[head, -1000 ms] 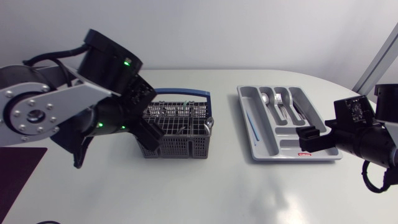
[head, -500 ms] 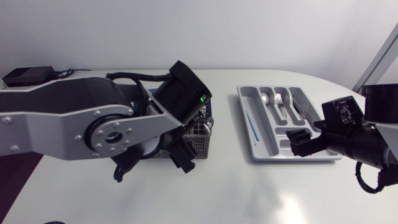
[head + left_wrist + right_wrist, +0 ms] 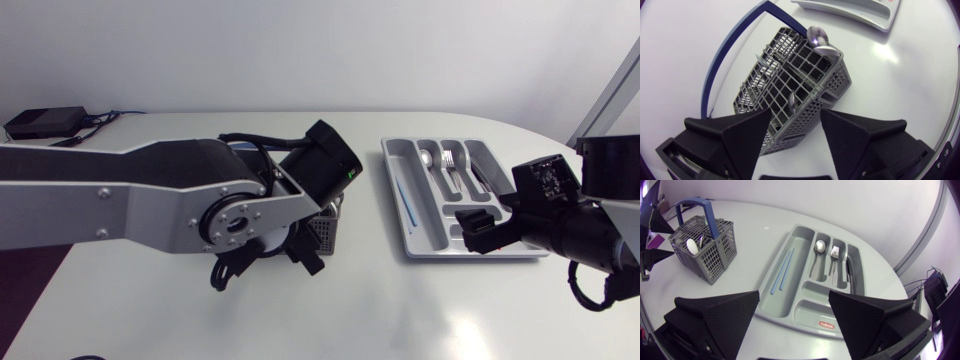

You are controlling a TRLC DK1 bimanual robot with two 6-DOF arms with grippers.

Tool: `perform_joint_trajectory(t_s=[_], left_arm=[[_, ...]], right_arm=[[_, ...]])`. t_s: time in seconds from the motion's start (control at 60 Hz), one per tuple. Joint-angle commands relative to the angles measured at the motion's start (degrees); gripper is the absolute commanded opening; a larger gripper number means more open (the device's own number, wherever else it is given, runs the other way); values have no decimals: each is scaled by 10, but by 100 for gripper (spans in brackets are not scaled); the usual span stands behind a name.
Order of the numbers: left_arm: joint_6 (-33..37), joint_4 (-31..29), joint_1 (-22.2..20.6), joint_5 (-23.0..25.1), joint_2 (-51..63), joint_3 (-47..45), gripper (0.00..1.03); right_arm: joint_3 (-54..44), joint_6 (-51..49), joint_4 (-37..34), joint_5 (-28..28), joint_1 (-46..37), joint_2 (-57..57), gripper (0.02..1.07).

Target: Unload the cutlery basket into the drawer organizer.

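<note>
White counter, rounded at its right edge. Left fingers are released, the basket's near corner between them. The basket sits mid-counter, well apart from the organizer. Right fingers are released over its front rim.

basket left of organizer | spoon beside fork in organizer

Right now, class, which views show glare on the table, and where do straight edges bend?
Head view: soft glare on the white table. Left wrist view: glare beyond the grey mesh cutlery basket. Right wrist view: the rim of the grey plastic drawer organizer looks bowed.
</note>
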Motion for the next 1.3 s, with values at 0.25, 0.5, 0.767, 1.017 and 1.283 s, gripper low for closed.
perform_joint_trajectory(t_s=[0.25,0.5,0.767,1.017,1.283], left_arm=[[-13,29,10,-19,21,7,29],[-14,47,8,-53,38,-1,24],[-14,75,0,-75,44,-23,14],[-3,80,-7,-94,22,-30,10],[26,79,-29,-126,-23,-30,10]], right_arm=[[2,0,-9,13,17,-7,102],[-4,-2,-17,14,16,-24,102],[-11,-4,-17,14,16,-30,102],[-11,-6,-17,15,17,-31,102],[-4,-6,-21,20,25,-31,102]])
